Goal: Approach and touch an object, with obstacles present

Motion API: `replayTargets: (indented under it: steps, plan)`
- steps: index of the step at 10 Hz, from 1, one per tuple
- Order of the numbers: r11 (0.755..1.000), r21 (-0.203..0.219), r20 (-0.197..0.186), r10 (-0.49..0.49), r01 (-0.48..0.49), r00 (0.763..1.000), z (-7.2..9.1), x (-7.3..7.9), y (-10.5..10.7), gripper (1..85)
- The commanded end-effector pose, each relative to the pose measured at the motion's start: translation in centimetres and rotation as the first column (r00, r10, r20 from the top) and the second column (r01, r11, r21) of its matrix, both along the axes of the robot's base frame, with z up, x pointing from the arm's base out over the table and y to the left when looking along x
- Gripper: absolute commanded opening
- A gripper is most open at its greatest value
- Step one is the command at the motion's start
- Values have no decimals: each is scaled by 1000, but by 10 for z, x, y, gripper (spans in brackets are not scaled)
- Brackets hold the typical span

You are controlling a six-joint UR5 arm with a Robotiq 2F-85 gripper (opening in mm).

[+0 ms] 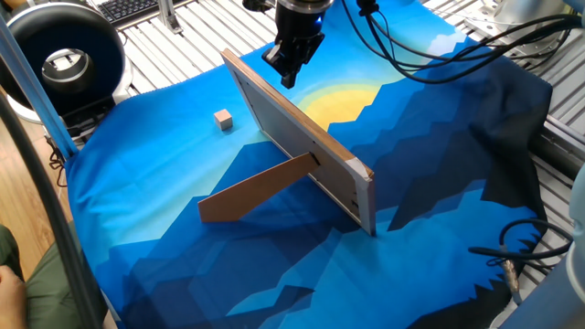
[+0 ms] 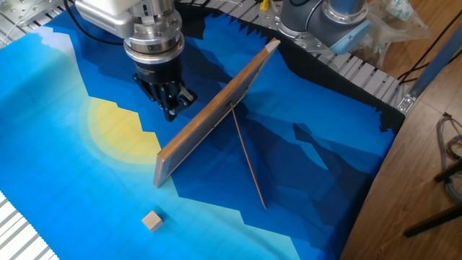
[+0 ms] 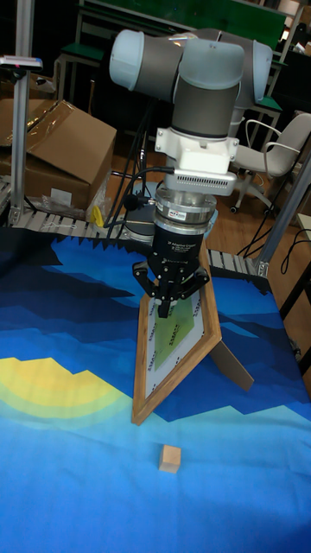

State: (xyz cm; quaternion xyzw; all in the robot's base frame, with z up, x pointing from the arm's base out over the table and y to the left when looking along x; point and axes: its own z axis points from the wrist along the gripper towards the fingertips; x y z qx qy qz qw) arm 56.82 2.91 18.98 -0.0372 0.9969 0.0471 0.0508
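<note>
The object, a tiny tan wooden cube point(image 1: 223, 119) point(image 2: 151, 221) point(image 3: 170, 459), lies on the blue cloth on one side of the obstacles. The long board point(image 1: 302, 137) point(image 2: 213, 115) point(image 3: 173, 363) stands on edge, with the brown plank point(image 1: 256, 190) point(image 2: 249, 167) point(image 3: 231, 359) propping it on the cube's side. My gripper point(image 1: 289, 79) point(image 2: 171, 113) point(image 3: 162, 313) hangs near the board's far end, on the side away from the cube, above the yellow sun patch. Its fingers are shut together and hold nothing. It is well apart from the cube.
A blue printed cloth point(image 1: 164, 183) covers the slatted metal table. A black round device point(image 1: 62, 57) and a blue post stand at the left edge. Cables point(image 1: 430, 64) trail behind the arm. A cardboard box point(image 3: 60, 147) and chairs stand beyond the table.
</note>
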Motion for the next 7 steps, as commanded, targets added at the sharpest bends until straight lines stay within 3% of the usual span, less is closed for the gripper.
replayTargets:
  steps: [1, 7]
  plan:
    - [1000, 15, 5, -3, 3, 1000, 1, 1, 3, 10]
    - [1000, 23, 13, -4, 4, 1000, -1, 1, 4, 10]
